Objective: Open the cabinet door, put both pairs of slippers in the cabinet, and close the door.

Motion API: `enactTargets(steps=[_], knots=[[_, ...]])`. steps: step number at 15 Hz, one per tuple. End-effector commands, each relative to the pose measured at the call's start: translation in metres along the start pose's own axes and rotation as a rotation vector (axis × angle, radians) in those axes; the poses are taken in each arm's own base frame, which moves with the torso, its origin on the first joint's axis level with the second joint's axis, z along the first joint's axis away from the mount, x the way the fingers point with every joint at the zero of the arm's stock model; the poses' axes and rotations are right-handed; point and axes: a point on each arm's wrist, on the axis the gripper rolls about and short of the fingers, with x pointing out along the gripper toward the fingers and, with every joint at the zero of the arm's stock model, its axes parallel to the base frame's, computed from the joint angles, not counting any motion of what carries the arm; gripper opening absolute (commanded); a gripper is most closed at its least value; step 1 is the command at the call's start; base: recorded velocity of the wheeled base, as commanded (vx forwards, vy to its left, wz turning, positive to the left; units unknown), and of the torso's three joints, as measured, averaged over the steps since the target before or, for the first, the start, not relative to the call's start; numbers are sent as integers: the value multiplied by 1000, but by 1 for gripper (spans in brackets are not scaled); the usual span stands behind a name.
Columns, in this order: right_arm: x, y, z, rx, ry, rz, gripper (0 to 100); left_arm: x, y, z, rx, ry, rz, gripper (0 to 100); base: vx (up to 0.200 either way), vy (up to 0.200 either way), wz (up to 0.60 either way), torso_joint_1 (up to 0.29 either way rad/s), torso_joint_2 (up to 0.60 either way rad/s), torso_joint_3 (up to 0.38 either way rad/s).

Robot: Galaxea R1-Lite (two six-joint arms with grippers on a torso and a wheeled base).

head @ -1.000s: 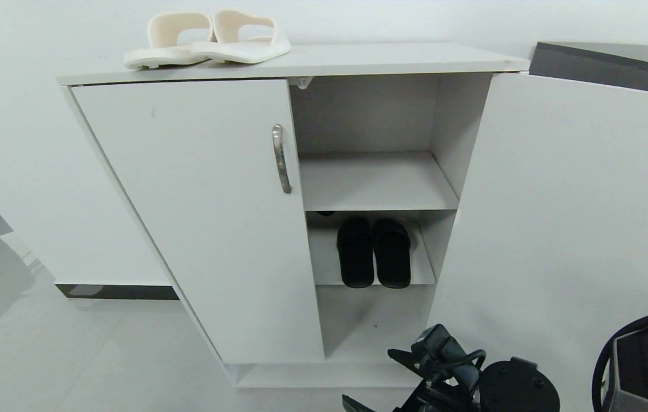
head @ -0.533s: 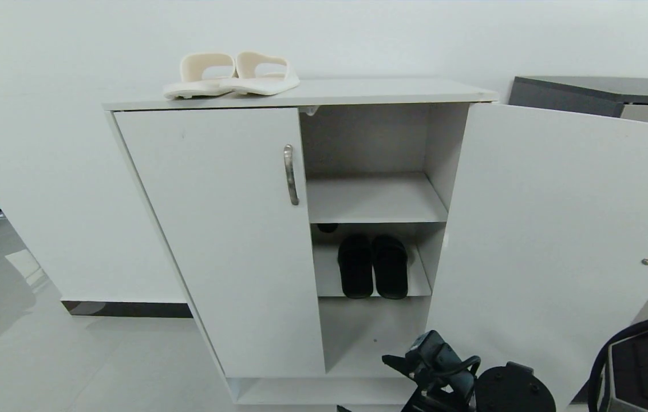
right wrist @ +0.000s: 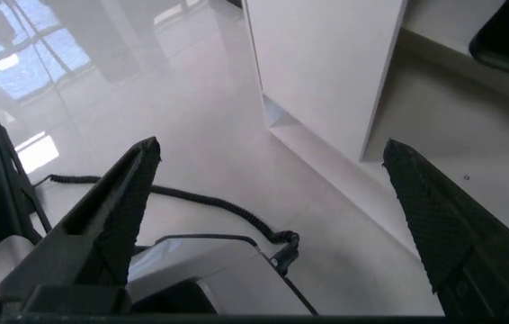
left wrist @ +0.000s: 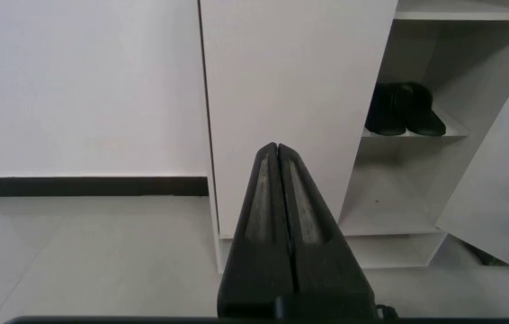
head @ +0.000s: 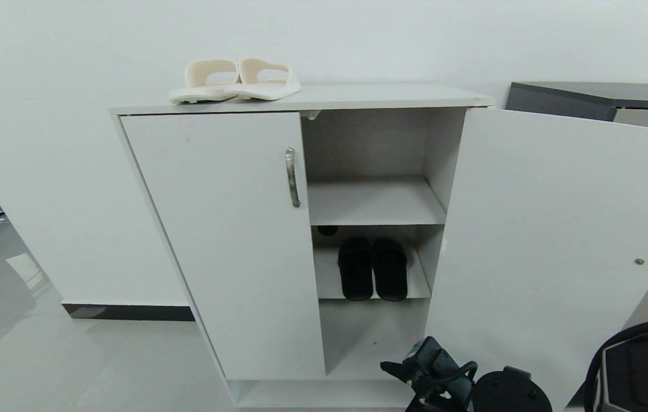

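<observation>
Door [head: 553,240] open — black slippers [head: 356,269] inside, cream slippers [head: 269,90] atop cabinet [head: 387,94].

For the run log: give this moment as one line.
right door: open; black slippers: lower shelf; cream slippers: on cabinet top; left claw: shut; right claw: open

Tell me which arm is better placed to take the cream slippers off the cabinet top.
Probably the left. The cream open-toed slippers lie above the closed white left door, on that arm's side. The left hand is shut and must open first; the open right hand hangs low beside the open right door.
</observation>
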Motion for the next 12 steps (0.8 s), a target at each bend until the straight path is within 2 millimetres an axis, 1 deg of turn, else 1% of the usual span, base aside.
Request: enactTargets(steps=[1,4,5,12], knots=[[2,-3,-5,1,18,-9,100,0,0,0,-1,1,2,0,0,0,0,0,0,0],[-1,-3,-8,-26,45,27,100,0,0,0,-2,1,0,0,0,0,0,0,0,0],[-2,-4,-9,-51,51,28,100,0,0,0,-4,1,0,0,0,200,0,7,-7,-2],[-3,-5,-10,-57,57,27,100,0,0,0,-4,1,0,0,0,200,0,4,-1,4]])
